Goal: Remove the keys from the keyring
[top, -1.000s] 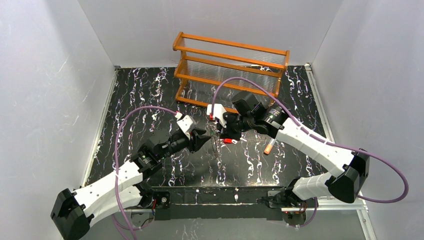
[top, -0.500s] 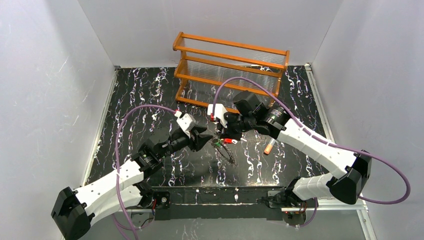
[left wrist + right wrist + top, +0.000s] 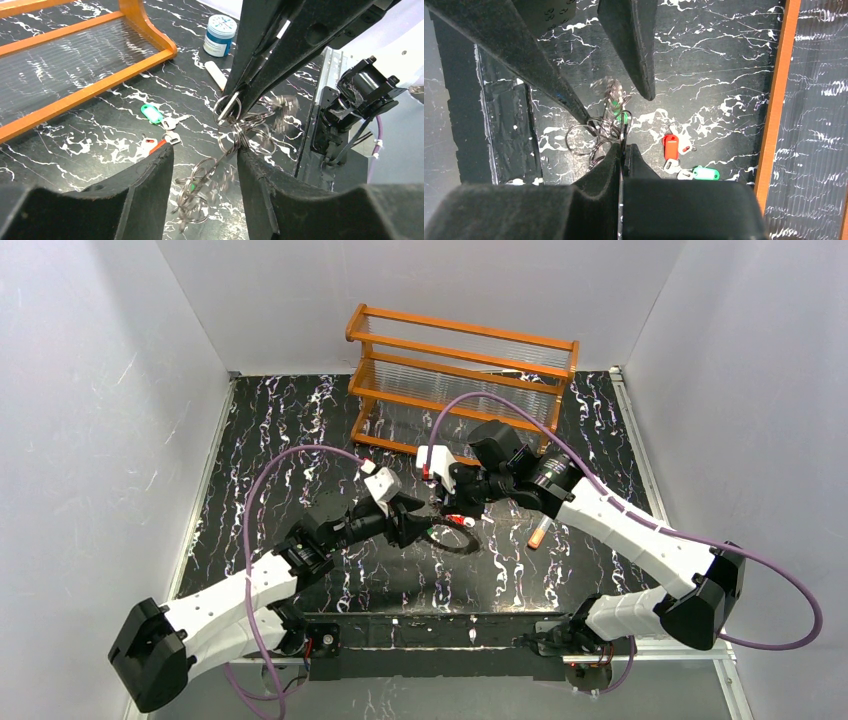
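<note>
The keyring (image 3: 235,131) is a bunch of linked silvery wire rings, blurred at its lower end, with a bit of green among them. My right gripper (image 3: 624,148) is shut on its top ring and holds it above the table; it also shows from above (image 3: 452,512). My left gripper (image 3: 205,152) is open, its jaws either side of the hanging rings, the right finger (image 3: 260,190) touching them. A green-headed key (image 3: 151,112) and a red-headed key (image 3: 150,146) lie loose on the table, also in the right wrist view: red, green.
An orange wooden rack (image 3: 460,380) stands at the back. A clear tube with an orange cap (image 3: 537,532) lies right of the grippers. A small blue-white lidded jar (image 3: 220,37) and a white stick (image 3: 216,75) lie near the rack's end.
My left gripper has moved right, toward the right gripper, and now brackets the hanging rings. The ring bunch has swung and is blurred. The right gripper has barely moved.
</note>
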Tool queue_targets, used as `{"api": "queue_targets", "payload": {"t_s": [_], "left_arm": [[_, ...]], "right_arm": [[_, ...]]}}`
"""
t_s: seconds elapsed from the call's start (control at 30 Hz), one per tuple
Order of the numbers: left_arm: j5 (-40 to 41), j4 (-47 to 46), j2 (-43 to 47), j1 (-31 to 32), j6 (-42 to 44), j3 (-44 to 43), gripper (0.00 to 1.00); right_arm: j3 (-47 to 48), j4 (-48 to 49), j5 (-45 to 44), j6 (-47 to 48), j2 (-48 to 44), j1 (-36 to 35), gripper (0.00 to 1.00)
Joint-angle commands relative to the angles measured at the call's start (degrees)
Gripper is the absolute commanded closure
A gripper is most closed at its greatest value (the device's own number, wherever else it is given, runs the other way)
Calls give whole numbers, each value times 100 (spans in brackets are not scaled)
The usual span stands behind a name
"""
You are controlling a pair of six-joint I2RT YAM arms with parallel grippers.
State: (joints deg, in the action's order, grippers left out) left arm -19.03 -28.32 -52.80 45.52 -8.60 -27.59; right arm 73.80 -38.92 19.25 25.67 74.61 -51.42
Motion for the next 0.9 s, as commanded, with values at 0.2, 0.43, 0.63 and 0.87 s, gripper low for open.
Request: {"api": "queue_targets", "payload": {"t_s": [0.2,0.43,0.63,0.87], "left_arm": [[-71,-416,117,132,-220,-127,49],[311,-581,-217,430,-345,-187,49],[928,-66,444,432,-11,-164,52],[1425,1146,819,423,413,-454,58]], "right_arm": [[64,525,26,-223,-88,-22,99],[50,578,68,-278,-62,-25,99],[-56,550,-56,-116,-290,-26,99],[-18,336,74,121,-462,-26,99]]}}
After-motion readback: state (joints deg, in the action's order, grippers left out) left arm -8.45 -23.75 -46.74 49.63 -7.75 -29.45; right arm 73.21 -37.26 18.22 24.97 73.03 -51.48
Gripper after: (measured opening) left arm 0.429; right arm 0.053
